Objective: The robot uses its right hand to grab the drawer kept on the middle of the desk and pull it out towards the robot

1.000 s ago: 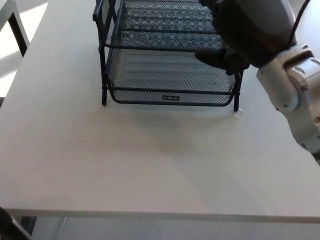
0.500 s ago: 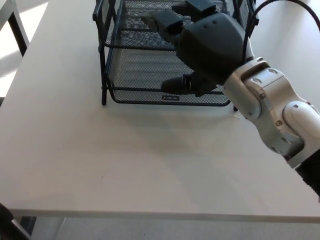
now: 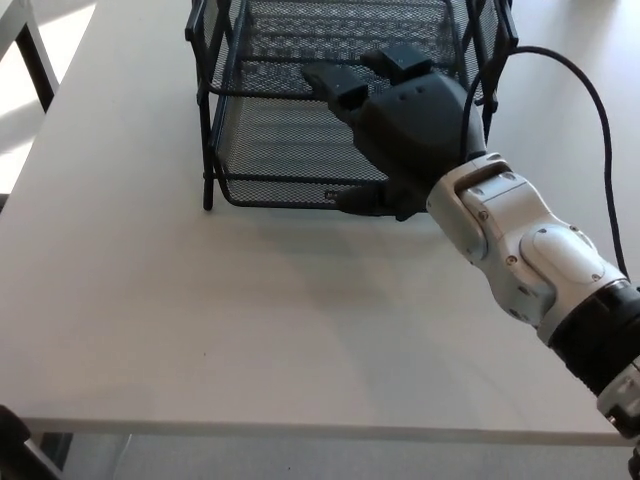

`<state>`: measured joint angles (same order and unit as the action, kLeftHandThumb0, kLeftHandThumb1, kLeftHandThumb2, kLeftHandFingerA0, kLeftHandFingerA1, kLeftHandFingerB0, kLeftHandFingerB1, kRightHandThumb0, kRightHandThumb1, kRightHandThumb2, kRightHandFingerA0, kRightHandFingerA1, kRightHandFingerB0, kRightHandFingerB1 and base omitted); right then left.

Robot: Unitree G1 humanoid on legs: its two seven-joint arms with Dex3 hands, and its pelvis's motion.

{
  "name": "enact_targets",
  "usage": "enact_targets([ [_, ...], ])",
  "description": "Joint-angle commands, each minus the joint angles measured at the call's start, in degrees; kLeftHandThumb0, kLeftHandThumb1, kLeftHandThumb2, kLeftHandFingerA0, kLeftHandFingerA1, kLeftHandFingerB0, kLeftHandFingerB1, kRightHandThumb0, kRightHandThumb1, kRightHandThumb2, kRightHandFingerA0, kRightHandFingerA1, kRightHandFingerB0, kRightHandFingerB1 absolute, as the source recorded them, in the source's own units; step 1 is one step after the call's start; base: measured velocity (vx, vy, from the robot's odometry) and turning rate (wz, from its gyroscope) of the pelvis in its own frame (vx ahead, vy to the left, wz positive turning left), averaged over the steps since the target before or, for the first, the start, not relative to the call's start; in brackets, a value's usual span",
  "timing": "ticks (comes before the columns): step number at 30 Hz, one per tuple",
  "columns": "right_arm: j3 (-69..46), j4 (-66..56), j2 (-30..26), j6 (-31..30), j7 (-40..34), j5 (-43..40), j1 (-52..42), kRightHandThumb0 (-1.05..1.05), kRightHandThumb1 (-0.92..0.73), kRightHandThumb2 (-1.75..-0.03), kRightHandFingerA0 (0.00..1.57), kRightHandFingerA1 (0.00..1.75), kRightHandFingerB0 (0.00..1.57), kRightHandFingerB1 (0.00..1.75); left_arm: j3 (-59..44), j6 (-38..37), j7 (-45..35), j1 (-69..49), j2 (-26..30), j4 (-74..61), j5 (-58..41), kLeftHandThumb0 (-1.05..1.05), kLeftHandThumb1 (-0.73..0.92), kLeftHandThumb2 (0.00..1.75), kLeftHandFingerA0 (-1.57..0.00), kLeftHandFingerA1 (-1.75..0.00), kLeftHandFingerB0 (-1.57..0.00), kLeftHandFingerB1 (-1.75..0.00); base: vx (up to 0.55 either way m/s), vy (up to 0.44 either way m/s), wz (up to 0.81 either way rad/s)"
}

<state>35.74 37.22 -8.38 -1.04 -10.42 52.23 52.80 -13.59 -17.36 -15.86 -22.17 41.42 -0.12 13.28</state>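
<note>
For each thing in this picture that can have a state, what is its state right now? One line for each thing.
Mesh drawer organizer: upright on the desk, toward the far side.
Bottom drawer: pushed in, front rim level with the frame; looks empty.
Right hand: at the front rim of the bottom drawer, fingers apart, two above and thumb low; no firm grip visible.
Left hand: not in view.
Desk: white, bare in front of the organizer.

My right arm is reaching in from the lower right, its white forearm slanting up and to the left. My right hand [image 3: 400,135] is spreading open, palm down, two thick fingers [image 3: 335,84] pointing away from me and the thumb tucking low underneath.
</note>
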Motion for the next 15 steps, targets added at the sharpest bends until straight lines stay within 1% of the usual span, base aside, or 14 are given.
enact_targets([
  [1, 0.0, 11.5, 3.0, -1.8, -19.4, 3.6, 5.8, -0.81, -0.58, -0.57, 0.00, 0.45, 0.07, 0.33, 0.6, -1.6, -0.5, 0.4, 0.0, 0.4, 0.4, -0.30, 0.57, 0.57, -0.81, -0.88, -0.81, -0.59, 0.00, 0.000, 0.00],
  [2, 0.0, 13.4, 3.5, -2.0, -21.1, 3.7, 6.5, -0.85, -0.50, -0.89, 0.04, 0.33, 0.03, 0.29, 0.6, -1.9, -0.4, 0.4, 0.0, 0.4, 0.5, -0.30, 0.57, 0.57, -0.81, -0.88, -0.81, -0.59, 0.00, 0.000, 0.00],
  [3, 0.4, 15.1, 3.6, -2.5, -22.6, 4.2, 7.1, -0.83, -0.49, -0.88, 0.02, 0.35, 0.08, 0.30, 0.8, -1.9, -0.6, -0.3, -0.2, 0.1, 0.5, -0.30, 0.57, 0.57, -0.80, -0.87, -0.80, -0.58, 0.00, 0.000, 0.00],
  [7, 0.2, 17.9, 4.2, -2.1, -23.5, 3.8, 9.1, -0.78, -0.46, -0.87, 0.01, 0.37, 0.07, 0.27, 0.9, -1.3, -0.9, -0.2, -0.3, -0.3, 0.7, -0.30, 0.57, 0.57, -0.79, -0.86, -0.79, -0.57, 0.00, 0.000, 0.00],
  [10, 0.1, 19.9, 4.5, -1.8, -24.1, 3.6, 10.7, -0.80, -0.47, -0.86, 0.01, 0.39, 0.09, 0.26, 1.0, -0.6, -1.4, -0.3, 0.0, -1.0, 0.9, -0.31, 0.58, 0.57, -0.78, -0.85, -0.79, -0.57, 0.00, 0.000, 0.00],
  [11, 0.1, 20.5, 4.7, -1.6, -23.7, 3.4, 11.4, -0.78, -0.46, -0.87, 0.01, 0.38, 0.07, 0.27, 1.0, -0.2, -1.5, -0.4, 0.1, -1.3, 1.0, -0.31, 0.58, 0.57, -0.78, -0.85, -0.79, -0.57, 0.00, 0.000, 0.00],
  [12, 0.1, 21.3, 4.9, -1.5, -24.4, 3.4, 11.7, -0.80, -0.47, -0.86, 0.02, 0.41, 0.06, 0.31, 1.1, 0.0, -1.6, -0.7, -0.1, -1.8, 0.8, -0.30, 0.58, 0.57, -0.78, -0.85, -0.79, -0.57, 0.00, 0.000, 0.00],
  [13, 0.2, 21.8, 4.9, -1.1, -25.0, 3.3, 12.1, -0.76, -0.45, -0.86, 0.01, 0.45, 0.08, 0.35, 1.1, -0.6, -1.2, -0.7, 0.0, -1.7, 1.3, -0.30, 0.57, 0.57, -0.79, -0.85, -0.80, -0.57, 0.00, 0.000, 0.00],
  [14, 0.3, 22.3, 4.9, -0.9, -25.4, 3.3, 12.3, -0.76, -0.45, -0.86, 0.01, 0.45, 0.08, 0.35, 1.2, -0.9, -1.1, -0.6, 0.1, -1.6, 1.5, -0.30, 0.57, 0.57, -0.79, -0.85, -0.80, -0.57, 0.00, 0.000, 0.00],
  [15, 0.3, 23.1, 5.0, -0.6, -26.8, 3.3, 13.1, -0.73, -0.58, -0.59, 0.09, 0.53, 0.16, 0.36, 1.3, -0.5, -1.3, -0.4, 0.2, -1.6, 1.4, -0.31, 0.58, 0.57, -0.78, -0.83, -0.79, -0.55, 0.00, 0.000, 0.00],
])
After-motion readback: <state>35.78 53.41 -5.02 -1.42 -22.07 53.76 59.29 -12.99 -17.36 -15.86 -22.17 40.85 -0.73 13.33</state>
